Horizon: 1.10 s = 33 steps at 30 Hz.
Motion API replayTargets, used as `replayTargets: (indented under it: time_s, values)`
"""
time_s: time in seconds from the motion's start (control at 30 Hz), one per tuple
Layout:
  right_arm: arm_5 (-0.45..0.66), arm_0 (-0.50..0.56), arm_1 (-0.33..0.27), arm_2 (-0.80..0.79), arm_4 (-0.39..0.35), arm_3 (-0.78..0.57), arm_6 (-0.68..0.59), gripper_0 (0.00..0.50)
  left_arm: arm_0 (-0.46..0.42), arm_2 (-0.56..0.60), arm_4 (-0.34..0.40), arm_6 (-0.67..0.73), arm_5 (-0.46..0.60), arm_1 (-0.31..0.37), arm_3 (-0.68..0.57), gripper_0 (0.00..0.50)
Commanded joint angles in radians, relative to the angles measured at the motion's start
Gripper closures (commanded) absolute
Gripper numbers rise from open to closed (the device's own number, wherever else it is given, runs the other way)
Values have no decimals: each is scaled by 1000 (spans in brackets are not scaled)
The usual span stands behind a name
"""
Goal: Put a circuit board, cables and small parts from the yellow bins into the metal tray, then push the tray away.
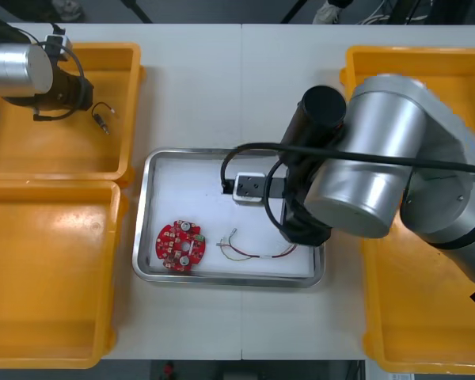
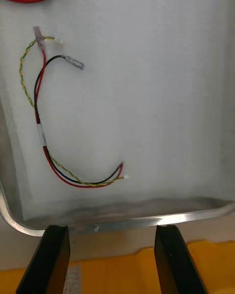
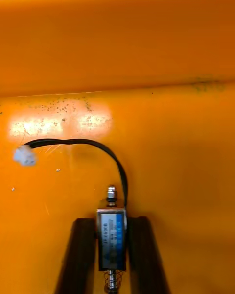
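Observation:
In the left wrist view my left gripper [image 3: 111,223] is shut on a small metal part [image 3: 111,237] over the orange bin floor. The part's black cable [image 3: 93,144] curls away from it to a white plug. In the front view the left arm [image 1: 55,83] reaches into the far left yellow bin [image 1: 127,103]. The metal tray [image 1: 146,237] is white inside and holds a round red circuit board [image 1: 180,245] and a red and yellow cable [image 1: 257,252]. My right gripper [image 2: 111,247] stands open just outside the tray's rim [image 2: 127,222], nearest the cable [image 2: 44,142].
The near left yellow bin [image 1: 47,277] and the two right yellow bins [image 1: 427,324] flank the tray. The bulky right arm [image 1: 372,174] covers the tray's right side. Bare table lies beyond the tray's far edge.

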Motion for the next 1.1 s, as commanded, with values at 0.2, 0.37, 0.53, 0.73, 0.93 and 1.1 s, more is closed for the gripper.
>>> replayTargets:
  time_s: [0.2, 0.37, 0.53, 0.73, 0.93, 1.1]
  values:
    - [5, 23, 33, -294, 8, -180, -39, 0, -46, 8, 14, -42, 42, -1, -5, 500]
    - [5, 95, -30, -442, -18, -228, -49, 0, -48, 74, 0, -37, 246, 37, -124, 500]
    - [5, 161, -57, -595, -38, -229, -57, 0, -50, 123, -12, -26, 405, 69, -239, 500]
    - [5, 195, -106, -712, -35, -186, -66, 0, -48, 155, -30, -6, 609, 95, -394, 500]
    - [5, 184, -126, -793, -24, -99, -72, 0, -17, 158, -40, 92, 789, 94, -576, 500]
    - [5, 147, -131, -814, 42, 9, -79, 0, 29, 144, -50, 158, 948, 89, -763, 500]
